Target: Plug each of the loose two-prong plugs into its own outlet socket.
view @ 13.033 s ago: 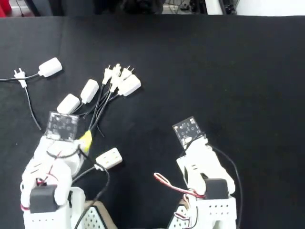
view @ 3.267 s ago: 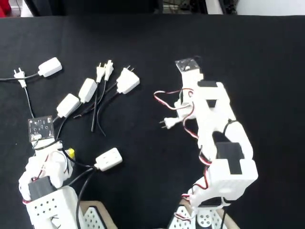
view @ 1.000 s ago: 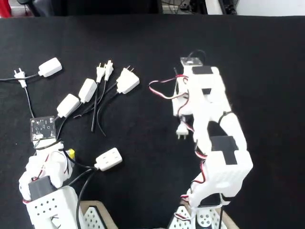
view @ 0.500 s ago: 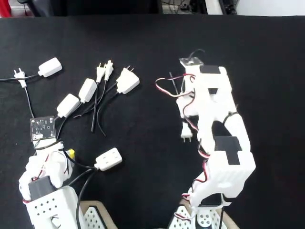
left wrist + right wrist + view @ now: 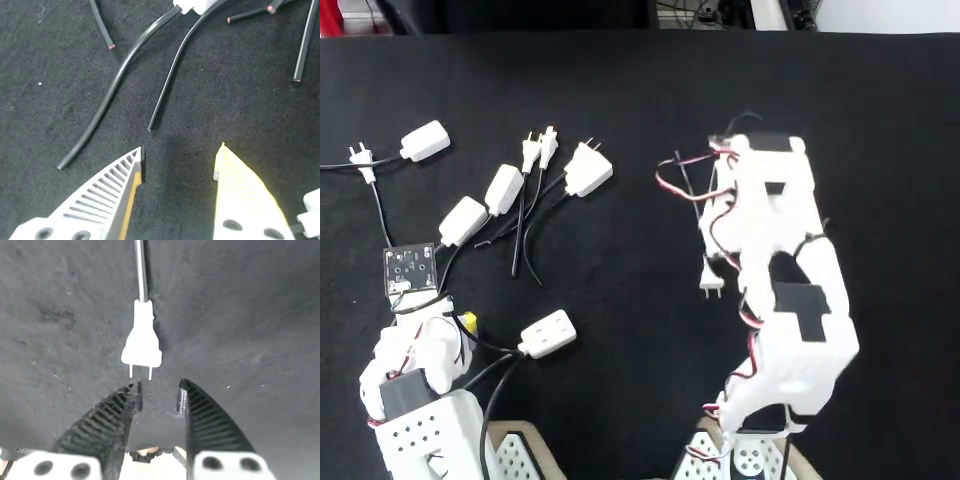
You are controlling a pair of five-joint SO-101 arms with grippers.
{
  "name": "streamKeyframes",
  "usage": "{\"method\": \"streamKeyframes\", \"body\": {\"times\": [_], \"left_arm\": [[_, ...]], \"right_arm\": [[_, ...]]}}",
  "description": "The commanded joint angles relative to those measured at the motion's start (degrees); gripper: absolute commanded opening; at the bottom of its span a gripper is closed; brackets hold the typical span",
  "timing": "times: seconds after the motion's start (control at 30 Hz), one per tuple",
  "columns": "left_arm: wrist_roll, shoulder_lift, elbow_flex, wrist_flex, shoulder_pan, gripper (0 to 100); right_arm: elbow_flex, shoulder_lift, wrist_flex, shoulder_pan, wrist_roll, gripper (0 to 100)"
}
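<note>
A white two-prong plug (image 5: pixel 142 342) lies flat on the black cloth, its thin cable running away from my right gripper (image 5: pixel 157 388). That gripper is open and just short of the prongs, which point at the gap between its black fingers. In the high view the same plug (image 5: pixel 711 276) lies beside the outstretched right arm (image 5: pixel 780 260). My left gripper (image 5: pixel 180 151) is open over bare cloth and loose cable ends. A white outlet socket (image 5: pixel 549 332) lies close to the left arm. Further sockets (image 5: pixel 505 188) (image 5: pixel 463 218) (image 5: pixel 425 140) and plugs (image 5: pixel 538 148) lie at the back left.
A larger white plug (image 5: pixel 587 171) lies beside the pair of plugs. Another small plug (image 5: pixel 362 158) lies at the far left edge with its cable. Black cables (image 5: pixel 525 240) fan out across the left half of the table.
The right arm's far end has swung to the right and further out. The plug beside it has come over from the bunch at the left. The left arm has moved lower.
</note>
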Motion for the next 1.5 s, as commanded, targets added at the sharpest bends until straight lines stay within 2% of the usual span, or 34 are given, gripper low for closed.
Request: {"method": "streamKeyframes", "body": {"times": [0.0,0.27,0.37,0.67,0.8,0.93,1.13,1.47], "left_arm": [[-0.7,0.26,-0.84,0.0,-0.4,23],[-0.7,0.26,-0.84,0.0,-0.4,23],[-0.7,0.26,-0.84,0.0,-0.4,23],[-0.7,0.26,-0.84,0.0,-0.4,23],[-0.7,0.26,-0.84,0.0,-0.4,23],[-0.7,0.26,-0.84,0.0,-0.4,23],[-0.7,0.26,-0.84,0.0,-0.4,23],[-0.7,0.26,-0.92,0.0,-0.4,23]], "right_arm": [[-0.04,2.15,-0.44,-1.14,-0.62,12.1],[-0.04,7.34,-2.46,-5.27,-1.23,12.1],[-1.1,8.31,-4.13,-5.45,-3.6,12.1],[-10.59,8.84,8.79,-3.52,-3.34,12.3],[-12.09,8.84,9.05,-1.76,-2.99,12.3],[-12.26,9.1,8.18,-1.76,-0.97,12.3],[-11.74,10.86,-1.05,-0.18,-1.05,12.3],[-11.38,19.21,-0.53,-3.16,-1.05,12.1]]}}
